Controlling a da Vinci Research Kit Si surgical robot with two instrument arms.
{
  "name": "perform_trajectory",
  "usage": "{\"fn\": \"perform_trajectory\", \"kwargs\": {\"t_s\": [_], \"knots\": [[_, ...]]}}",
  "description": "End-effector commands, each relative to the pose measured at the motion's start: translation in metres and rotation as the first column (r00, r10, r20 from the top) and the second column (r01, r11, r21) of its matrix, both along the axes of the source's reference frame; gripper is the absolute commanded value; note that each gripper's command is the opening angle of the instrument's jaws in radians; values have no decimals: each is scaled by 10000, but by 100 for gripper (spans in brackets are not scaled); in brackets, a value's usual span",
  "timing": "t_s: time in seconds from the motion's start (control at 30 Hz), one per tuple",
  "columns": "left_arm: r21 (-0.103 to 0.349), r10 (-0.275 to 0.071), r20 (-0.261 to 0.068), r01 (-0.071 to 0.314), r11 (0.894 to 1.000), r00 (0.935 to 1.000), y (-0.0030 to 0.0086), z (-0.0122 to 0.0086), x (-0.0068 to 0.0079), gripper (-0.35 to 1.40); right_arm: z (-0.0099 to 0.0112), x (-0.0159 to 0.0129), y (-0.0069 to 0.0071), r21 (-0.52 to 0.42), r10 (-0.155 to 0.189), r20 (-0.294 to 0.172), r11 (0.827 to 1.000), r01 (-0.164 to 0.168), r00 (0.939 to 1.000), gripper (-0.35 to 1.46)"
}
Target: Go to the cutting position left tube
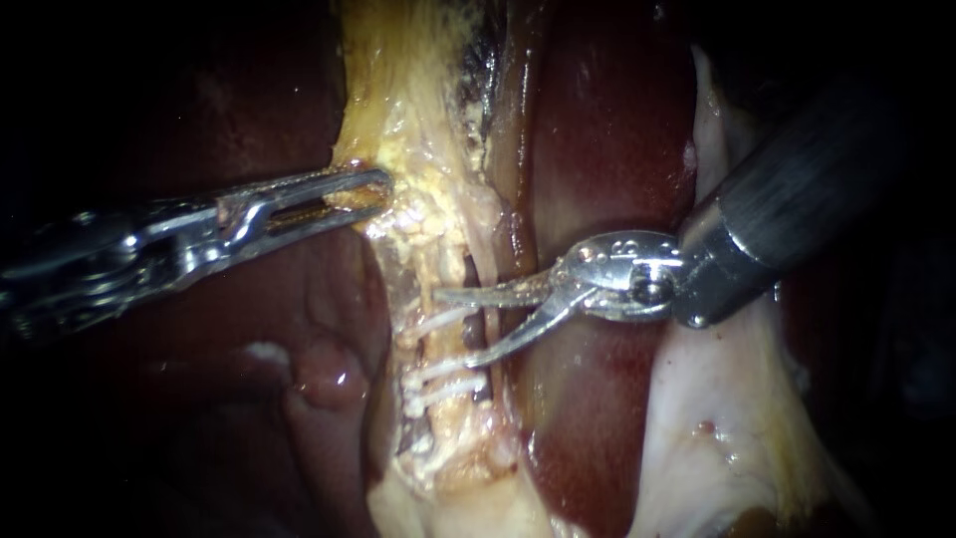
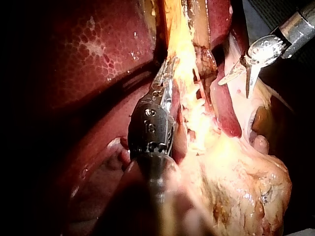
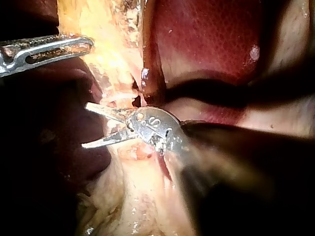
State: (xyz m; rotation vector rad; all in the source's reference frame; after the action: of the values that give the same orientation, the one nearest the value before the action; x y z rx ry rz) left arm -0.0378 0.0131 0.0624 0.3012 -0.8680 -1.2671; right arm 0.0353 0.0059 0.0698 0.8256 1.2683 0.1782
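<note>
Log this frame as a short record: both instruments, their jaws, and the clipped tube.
left instrument: jaws shut on yellow tissue
right instrument: jaws are blades, open, tips at the tube
clips: white, several across the tube
tube state: uncut
liver: dark red, beside the tube

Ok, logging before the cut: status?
Left instrument: shut on yellow fatty tissue. Right instrument: curved blades open, at the pale clipped tube. White clips close by.

Liver (image 1: 607, 130) dark red, pale-mottled; tube (image 1: 438, 274) yellow; clips (image 1: 445, 387) white.
</note>
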Motion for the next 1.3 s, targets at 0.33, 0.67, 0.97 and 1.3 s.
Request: {"fn": "perform_trajectory", "kwargs": {"t_s": [0.33, 0.67, 0.97, 1.3], "knots": [[60, 25, 26, -26, 10000, 10000, 0, -16, 7, -35, 3, 1, -5, -23, -62, -29, 10000, 62, 10000, 135], [91, -42, 68, 41, 10000, 10000, 11, -42, 27, -35, 31, 6, -25, 418, -640, -64, 9971, 642, 9979, 130], [-2, -300, 167, 300, 9996, 9994, 20, -70, 46, -35, 64, 5, -29, 588, -955, 334, 9939, 935, 9949, 128], [-121, -374, 219, 377, 9992, 9991, 17, -95, 44, -35, 84, 3, -28, 673, -1060, 636, 9925, 1017, 9923, 123]]}}
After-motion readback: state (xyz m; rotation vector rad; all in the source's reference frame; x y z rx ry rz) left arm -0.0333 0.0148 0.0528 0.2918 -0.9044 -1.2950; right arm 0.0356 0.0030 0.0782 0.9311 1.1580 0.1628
